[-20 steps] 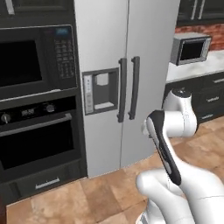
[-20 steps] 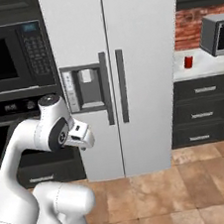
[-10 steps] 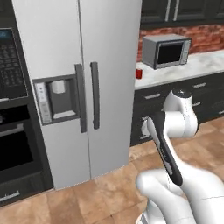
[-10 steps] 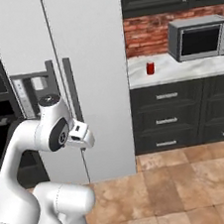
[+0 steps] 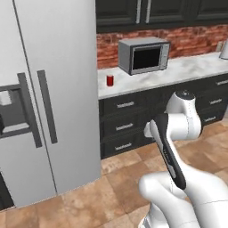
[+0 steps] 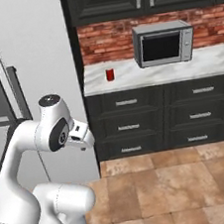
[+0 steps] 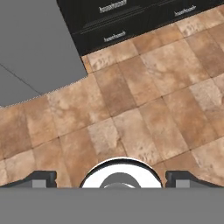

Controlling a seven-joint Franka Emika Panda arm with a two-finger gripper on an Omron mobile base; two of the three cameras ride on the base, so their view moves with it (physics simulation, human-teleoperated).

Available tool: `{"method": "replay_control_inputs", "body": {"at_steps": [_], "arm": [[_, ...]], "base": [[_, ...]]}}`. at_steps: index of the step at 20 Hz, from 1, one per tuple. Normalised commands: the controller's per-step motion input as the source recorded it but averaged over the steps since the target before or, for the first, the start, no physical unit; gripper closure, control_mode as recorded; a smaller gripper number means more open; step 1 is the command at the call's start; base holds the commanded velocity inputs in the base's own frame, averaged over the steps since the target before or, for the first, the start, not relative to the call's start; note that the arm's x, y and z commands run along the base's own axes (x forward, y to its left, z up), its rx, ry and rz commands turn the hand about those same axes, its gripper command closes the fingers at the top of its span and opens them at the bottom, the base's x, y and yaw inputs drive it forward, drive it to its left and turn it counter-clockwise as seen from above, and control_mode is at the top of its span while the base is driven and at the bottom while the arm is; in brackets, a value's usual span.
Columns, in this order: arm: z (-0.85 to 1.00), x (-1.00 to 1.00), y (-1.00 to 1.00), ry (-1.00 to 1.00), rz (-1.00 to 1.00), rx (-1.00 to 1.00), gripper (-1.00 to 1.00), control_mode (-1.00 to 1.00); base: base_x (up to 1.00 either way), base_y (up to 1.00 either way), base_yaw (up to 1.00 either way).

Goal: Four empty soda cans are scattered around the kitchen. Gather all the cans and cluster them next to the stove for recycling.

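Red soda can [image 5: 110, 80] (upright) on counter [image 5: 178, 73]

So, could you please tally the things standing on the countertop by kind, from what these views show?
Red soda can: 1
Grey microwave: 1
Pale item at the far right edge of the countertop, cut off, kind unclear: 1
Total: 3

Matt marble counter [image 5: 178, 73], brick wall [image 5: 187, 38]

Bare counter [image 5: 187, 71] around can [image 5: 110, 80], microwave [image 5: 143, 55] beside.
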Motion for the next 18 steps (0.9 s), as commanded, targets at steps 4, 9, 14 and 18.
{"method": "replay_control_inputs", "body": {"at_steps": [4, 9, 14, 18], "arm": [[0.0, 0.0, 0.0, 0.0, 0.0, 0.0, -1.0, 1.0], [0.0, 0.0, 0.0, 0.0, 0.0, 0.0, -1.0, 1.0], [0.0, 0.0, 0.0, 0.0, 0.0, 0.0, -1.0, 1.0], [0.0, 0.0, 0.0, 0.0, 0.0, 0.0, -1.0, 1.0]], "base": [[0.34, -1.0, 0.01], [0.49, -1.0, 0.04], [0.71, -0.94, 0.12], [0.87, -0.23, 0.14]]}}
